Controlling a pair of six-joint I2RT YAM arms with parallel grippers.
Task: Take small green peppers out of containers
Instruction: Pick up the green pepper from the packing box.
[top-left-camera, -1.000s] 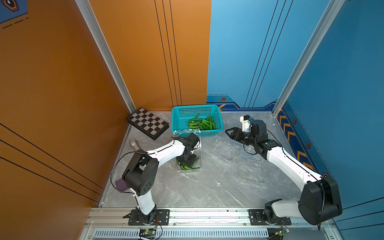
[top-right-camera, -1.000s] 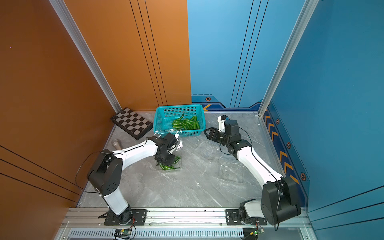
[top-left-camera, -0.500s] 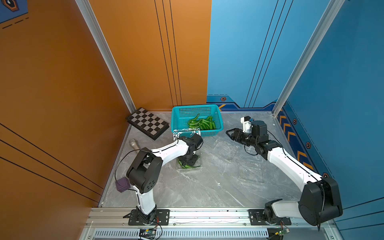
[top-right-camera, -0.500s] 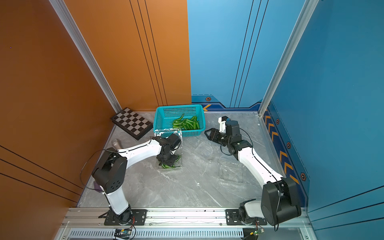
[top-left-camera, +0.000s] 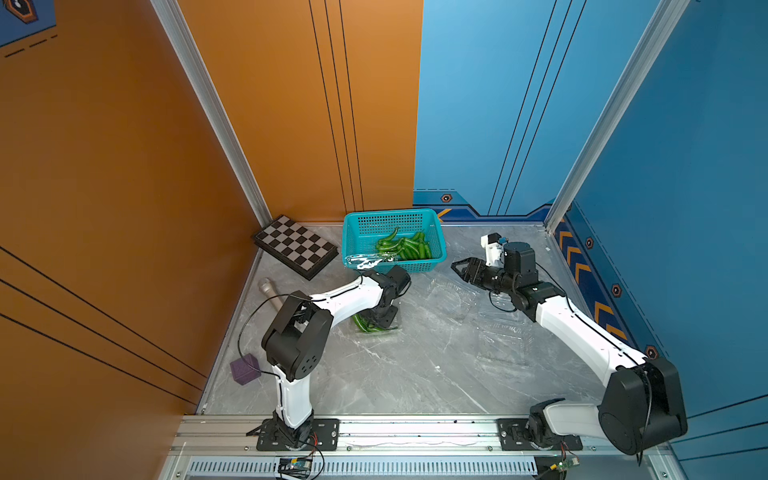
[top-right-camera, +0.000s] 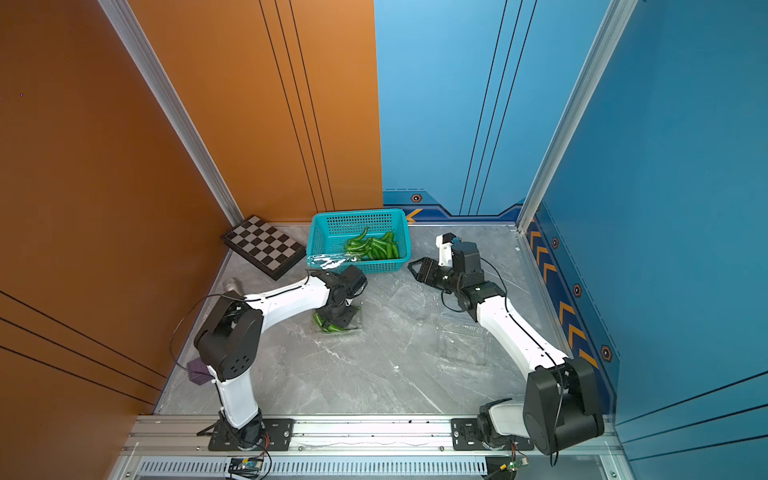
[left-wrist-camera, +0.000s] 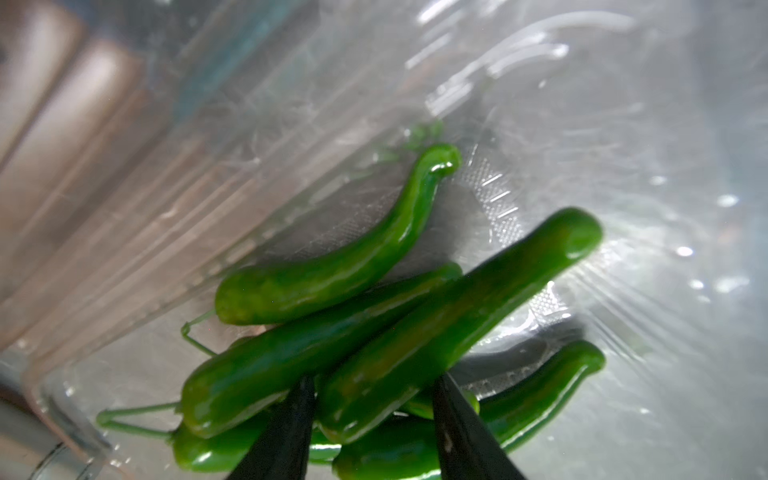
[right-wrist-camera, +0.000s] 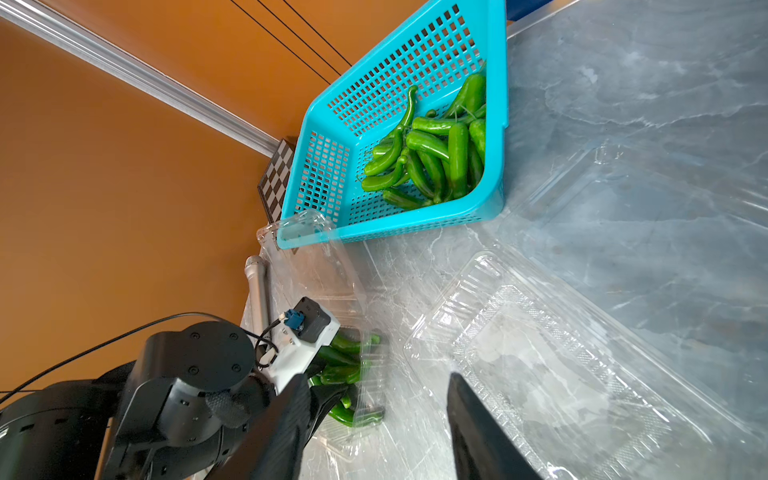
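The left jaws reach down into a clear clamshell container (left-wrist-camera: 124, 257) on the desk (top-left-camera: 415, 374). They stand part-open, astride the near end of the topmost small green pepper (left-wrist-camera: 457, 307). Whether they pinch it I cannot tell. Other peppers (left-wrist-camera: 291, 365) lie beneath it. Farther on, the right jaws hang well apart, holding nothing, above an empty container (right-wrist-camera: 561, 353). Beyond, the teal basket (right-wrist-camera: 494, 124) holds a heap of peppers (right-wrist-camera: 428, 162).

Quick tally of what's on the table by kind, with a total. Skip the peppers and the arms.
clear clamshell containers: 3
teal basket: 1
chessboard: 1
purple cube: 1
grey cylinder: 1
Total: 7
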